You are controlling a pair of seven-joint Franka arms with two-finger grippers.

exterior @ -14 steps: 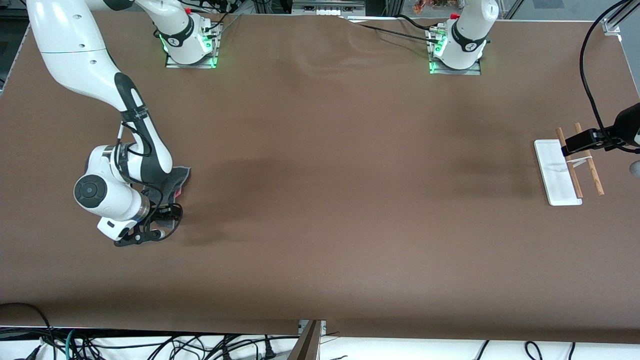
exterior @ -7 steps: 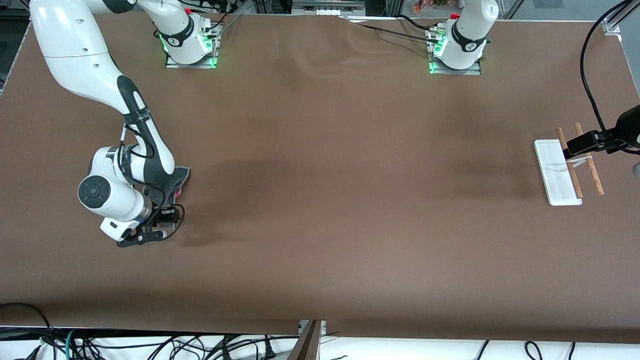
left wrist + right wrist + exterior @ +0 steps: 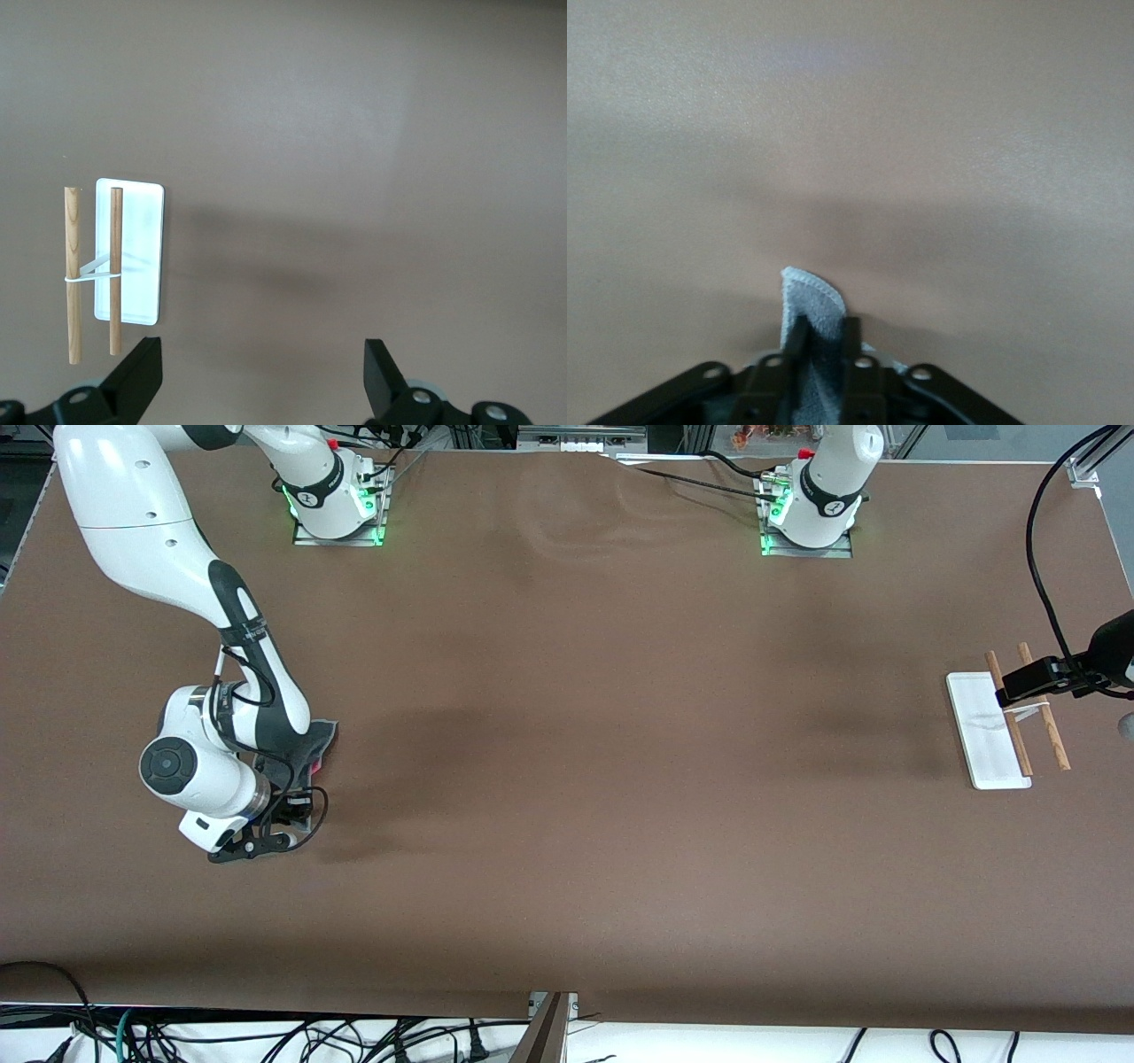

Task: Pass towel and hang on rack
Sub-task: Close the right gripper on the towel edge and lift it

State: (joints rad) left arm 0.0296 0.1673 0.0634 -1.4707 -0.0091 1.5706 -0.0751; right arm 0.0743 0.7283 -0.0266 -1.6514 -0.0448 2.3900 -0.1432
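Note:
The dark grey towel [image 3: 317, 740] lies at the right arm's end of the table, mostly under the right arm, with a bit of pink-red showing. My right gripper [image 3: 292, 779] is down on it, shut on a pinched-up fold of the towel [image 3: 811, 301]; the fingers [image 3: 797, 341] clamp the cloth between them. The rack [image 3: 990, 731], a white base with two brown rods [image 3: 1044, 708], stands at the left arm's end. My left gripper [image 3: 263, 372] hangs open and empty above the table beside the rack [image 3: 128, 252].
The brown table [image 3: 620, 779] is bare between towel and rack. A black cable [image 3: 1045, 584] runs down to the left arm's wrist over the rack. Loose cables lie below the table's front edge.
The right arm has shifted slightly, with its gripper staying on the towel. The left gripper has barely moved near the rack.

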